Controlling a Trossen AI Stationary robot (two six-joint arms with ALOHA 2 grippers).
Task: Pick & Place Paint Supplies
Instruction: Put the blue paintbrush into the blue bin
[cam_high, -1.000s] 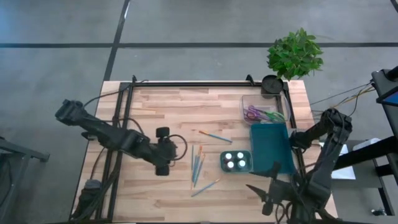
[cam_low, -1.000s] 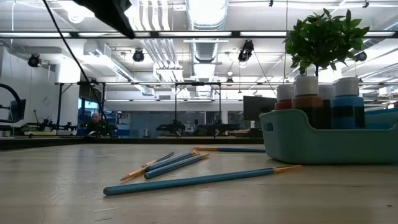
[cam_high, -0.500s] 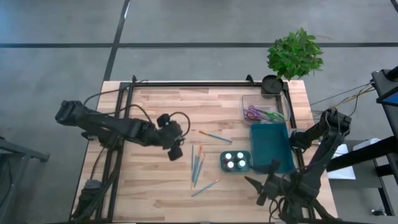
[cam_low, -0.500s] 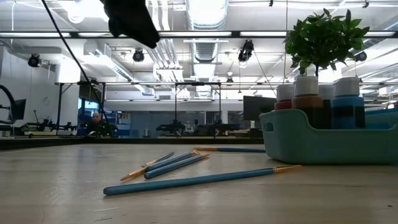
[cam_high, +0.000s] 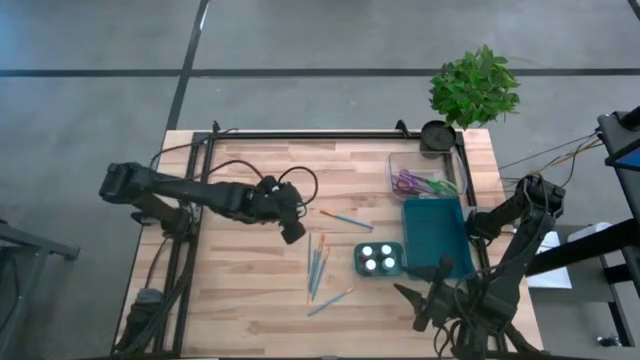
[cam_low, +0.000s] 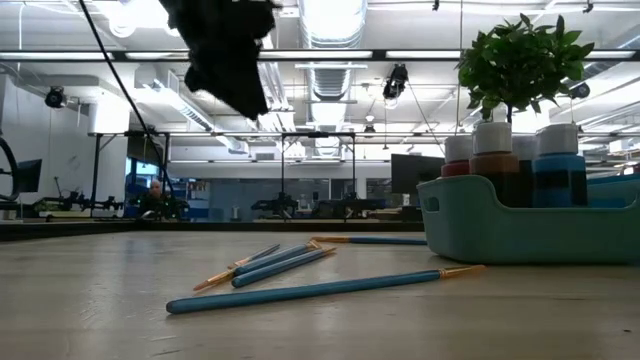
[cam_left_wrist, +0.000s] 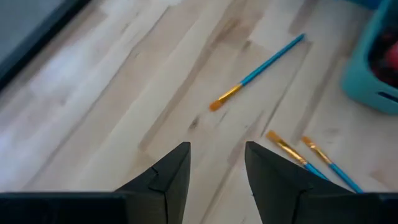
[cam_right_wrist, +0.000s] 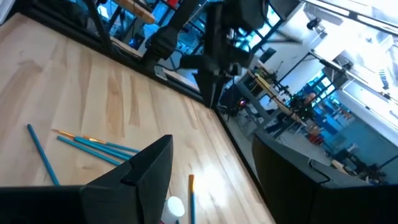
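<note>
High view: left gripper hangs above the table, fingers spread and empty, near a lone paintbrush. Every brush lies loose beside the paint-bottle caddy. Right gripper waits, spread, at the table's edge. Judged: placement barely begun.

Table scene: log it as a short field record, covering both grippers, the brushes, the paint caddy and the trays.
left gripper: open, empty, above the table just left of the brushes
right gripper: open, empty, waiting at the table's near right edge
lone paintbrush: lies apart, ahead of the left gripper
paintbrush cluster: several blue-handled brushes lying close together mid-table
paint caddy: small teal holder with white-capped bottles, right of the brushes
teal tray: flat, at the right side
clear bin: holds purple items
table: light wood
</note>
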